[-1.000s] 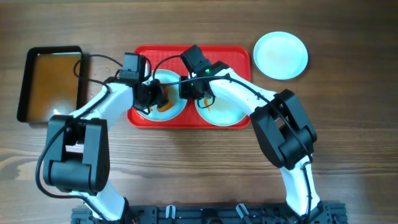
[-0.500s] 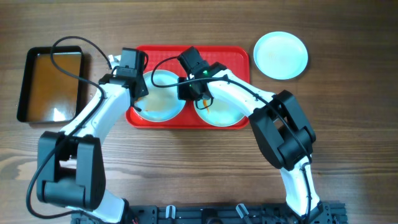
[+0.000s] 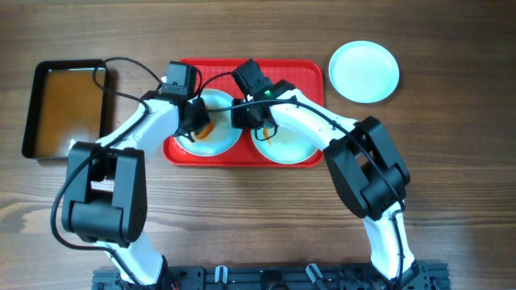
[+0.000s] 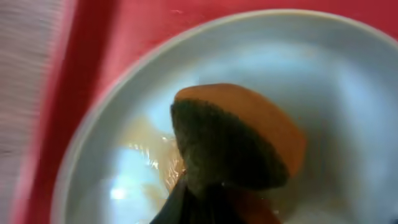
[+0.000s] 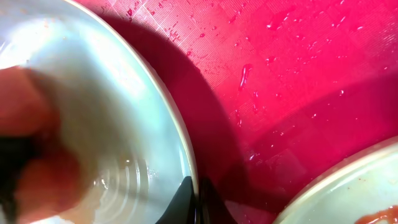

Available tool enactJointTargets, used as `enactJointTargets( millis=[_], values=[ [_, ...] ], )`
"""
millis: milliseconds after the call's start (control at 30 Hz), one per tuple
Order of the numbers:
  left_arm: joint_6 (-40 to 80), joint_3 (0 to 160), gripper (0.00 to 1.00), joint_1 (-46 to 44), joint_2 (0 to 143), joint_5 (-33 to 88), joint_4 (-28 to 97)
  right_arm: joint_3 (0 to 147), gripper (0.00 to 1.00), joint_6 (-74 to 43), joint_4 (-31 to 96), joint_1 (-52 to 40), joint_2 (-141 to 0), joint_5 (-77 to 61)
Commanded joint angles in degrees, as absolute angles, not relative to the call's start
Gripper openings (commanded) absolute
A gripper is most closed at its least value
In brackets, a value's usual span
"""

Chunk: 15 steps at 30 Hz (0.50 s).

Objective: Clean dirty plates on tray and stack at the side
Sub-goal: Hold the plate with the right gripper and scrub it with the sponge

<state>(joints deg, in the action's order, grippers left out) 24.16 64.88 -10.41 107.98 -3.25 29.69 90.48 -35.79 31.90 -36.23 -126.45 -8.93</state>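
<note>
Left plate: we see the left plate (image 3: 224, 142) lying flat in the left half of the tray (image 3: 300, 72), pale and wet, with a thin brownish smear on its floor in the left wrist view.
Right plate: the right plate (image 3: 294, 147) lies in the right half of the same tray, just beside the left plate. We make out a thin orange streak on its near-centre side.
Third plate: the third plate (image 3: 364, 71) sits off the tray on the wooden surface (image 3: 242, 217), beyond the tray's far right corner. From overhead it looks plain pale blue to us.
Tray: red and textured. The right wrist view shows us water drops on the bare strip between the two plates.
Sponge: the sponge (image 4: 239, 140), orange with a dark scouring face, rests on the floor of the left plate, dark face toward the camera.
Left pincer: the left pincer (image 4: 196, 205) is clenched on the sponge, over the middle of the left plate.
Right pincer: the right pincer (image 5: 198, 202) is clamped on the left plate's rim, on the side nearest the right plate. We see the rim running between its dark fingers.
Pan: the black pan (image 3: 29, 113) of brownish water stands on the surface left of the tray, apart from it.
Cable: a black cable (image 3: 121, 63) arches from the left arm over the pan's far right corner.
</note>
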Motion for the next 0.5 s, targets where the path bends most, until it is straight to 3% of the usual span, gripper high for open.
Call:
enactJointTargets(
  millis=[0,133,267,367,467],
  values=[
    [24.0,63.0,0.04,-9.5,106.9,-27.2,35.1,90.6,0.04,-36.0,32.4,-36.0,-127.6,-6.4],
    [24.1,63.0,0.04,-9.5,99.2,-32.2,36.1,90.6,0.04,-35.4,32.2,-36.0,-127.6,-3.9],
    [28.3,63.0,0.04,-8.7,87.1,-29.9,35.7,92.6,0.04,-25.6,30.8,-36.0,-127.6,-6.3],
    [30.5,63.0,0.04,-1.3,78.6,-12.7,35.4,97.1,0.04,-19.4,31.8,-36.0,-125.6,-6.8],
    [30.5,63.0,0.04,14.9,75.3,9.0,35.5,101.5,0.04,-13.0,33.0,-36.2,-121.4,0.7]
  ],
)
